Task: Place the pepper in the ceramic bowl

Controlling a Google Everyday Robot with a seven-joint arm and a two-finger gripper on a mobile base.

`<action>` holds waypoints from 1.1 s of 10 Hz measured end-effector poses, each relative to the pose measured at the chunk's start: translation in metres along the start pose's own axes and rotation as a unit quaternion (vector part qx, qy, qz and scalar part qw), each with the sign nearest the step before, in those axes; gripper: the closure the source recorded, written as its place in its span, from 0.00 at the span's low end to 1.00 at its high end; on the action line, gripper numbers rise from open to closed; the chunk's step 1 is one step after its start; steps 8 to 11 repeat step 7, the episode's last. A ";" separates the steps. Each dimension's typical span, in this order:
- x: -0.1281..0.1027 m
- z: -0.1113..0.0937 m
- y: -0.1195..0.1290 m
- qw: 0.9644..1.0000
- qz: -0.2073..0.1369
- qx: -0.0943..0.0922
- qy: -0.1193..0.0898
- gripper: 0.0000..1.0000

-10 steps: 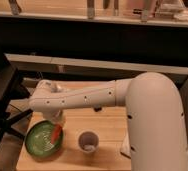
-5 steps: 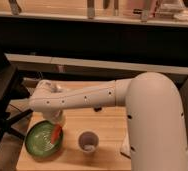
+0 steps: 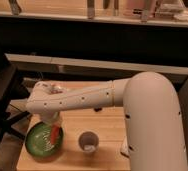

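A green ceramic bowl (image 3: 40, 143) sits at the front left of the wooden table (image 3: 107, 125). A red-orange pepper (image 3: 54, 133) stands tilted at the bowl's right inner side. My white arm reaches from the right across the table, and my gripper (image 3: 52, 131) hangs down over the bowl right at the pepper. The arm's wrist hides the gripper's upper part.
A grey cup (image 3: 89, 142) stands on the table just right of the bowl. A dark chair (image 3: 2, 100) stands left of the table. A counter (image 3: 97, 15) with several items runs along the back.
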State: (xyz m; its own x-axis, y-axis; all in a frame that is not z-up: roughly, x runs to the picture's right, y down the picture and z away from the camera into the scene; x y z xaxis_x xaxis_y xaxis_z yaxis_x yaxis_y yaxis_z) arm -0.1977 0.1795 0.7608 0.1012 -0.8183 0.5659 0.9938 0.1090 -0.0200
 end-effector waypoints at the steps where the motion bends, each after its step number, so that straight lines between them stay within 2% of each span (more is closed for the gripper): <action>1: 0.000 0.000 0.000 1.000 -0.005 0.003 0.002 0.35; 3: -0.003 -0.002 -0.004 1.000 -0.006 0.008 0.001 0.21; 4: -0.003 -0.002 -0.004 1.000 -0.003 0.009 0.002 0.20; 6: -0.003 -0.002 -0.004 1.000 0.002 0.012 0.002 0.21; 7: -0.001 -0.001 -0.003 1.000 -0.001 0.012 0.002 0.27; 11: -0.001 -0.001 -0.003 1.000 -0.001 0.012 0.002 0.27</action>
